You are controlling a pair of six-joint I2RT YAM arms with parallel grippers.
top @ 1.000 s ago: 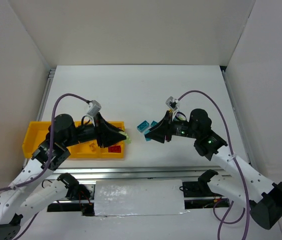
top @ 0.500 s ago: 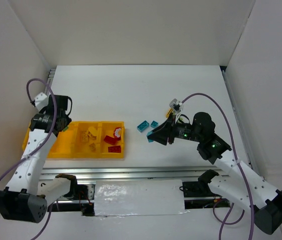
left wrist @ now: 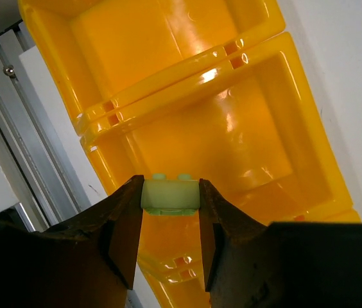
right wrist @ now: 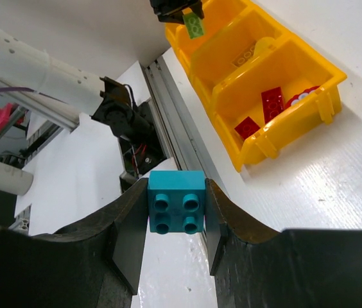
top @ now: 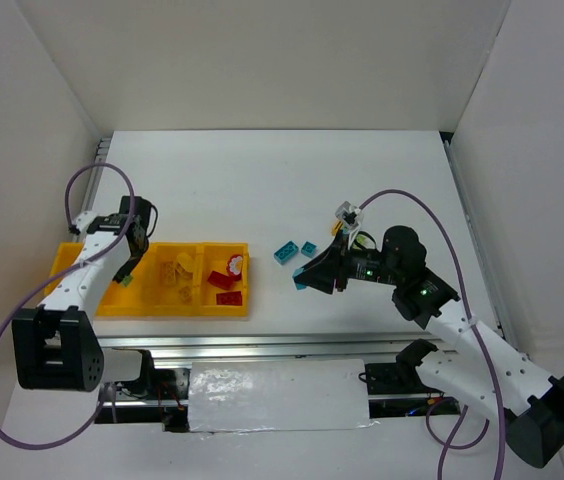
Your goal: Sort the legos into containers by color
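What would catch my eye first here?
A long yellow plastic tray sits left on the white table, red bricks in its right end. Above its left part, the left arm's jaws pinch a tiny light green studded brick; the right arm's jaws, mid-table, clamp a teal four-stud brick.

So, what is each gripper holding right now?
Left gripper: closed on a small light green plastic brick.
Right gripper: closed on a small teal plastic brick.

White worktop (top: 262, 180), matte, boxed in by plain white walls (top: 262, 70) at the back and both sides. Along the near edge, a silver aluminium rail (top: 342, 343); just below that, a glossy white panel (top: 277, 393). Down the left edge, another rail strip (top: 89, 195).
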